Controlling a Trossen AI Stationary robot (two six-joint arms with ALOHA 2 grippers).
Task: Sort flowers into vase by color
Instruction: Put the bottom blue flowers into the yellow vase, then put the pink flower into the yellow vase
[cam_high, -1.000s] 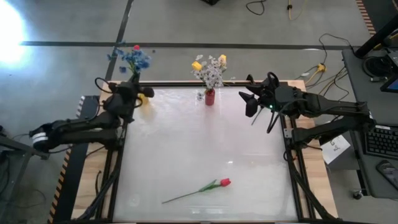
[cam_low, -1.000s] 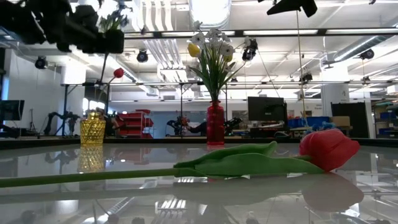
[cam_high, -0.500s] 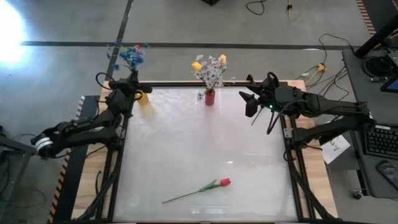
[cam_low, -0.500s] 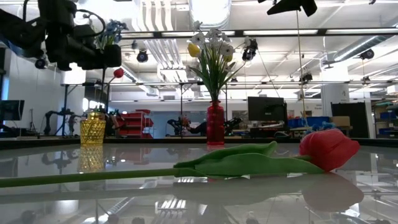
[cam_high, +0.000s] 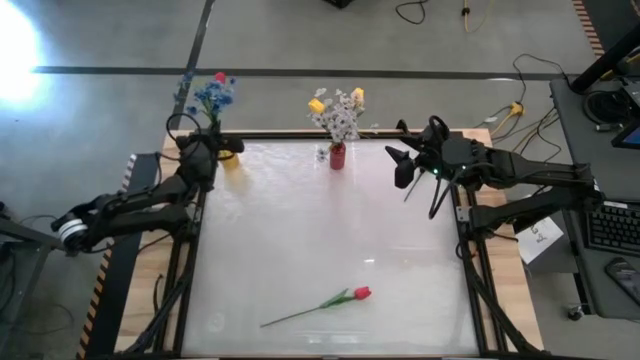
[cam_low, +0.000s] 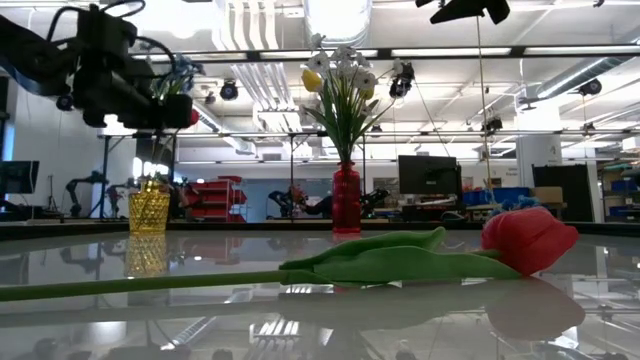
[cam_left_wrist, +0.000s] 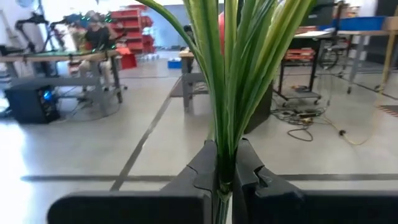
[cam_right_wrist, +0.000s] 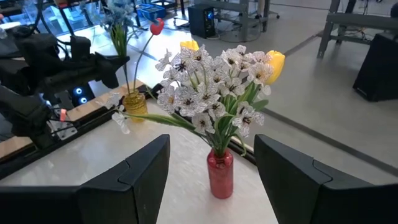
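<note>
We note a white glossy table on a grey concrete floor, with a workshop of benches and red shelving visible beyond it in the low view.

At the far left corner we see the left gripper above the yellow vase. Its fingers are pressed together on a bunch of green stems, pinching them just above the vase mouth. This bunch carries blue clusters at the top, beside one red bud standing in the vase on its own stem. In the low view the stems stand nearly upright over the yellow vase, though we cannot tell whether they reach down into it.

At the middle of the far edge stands the red vase, holding white sprays and two yellow tulip heads.

Near the front edge, well apart from both vases, a single red tulip lies flat on the table, its stem running toward the left.

At the right, the right gripper hovers over the far right part of the table, fingers spread and holding nothing, facing the red vase.
</note>
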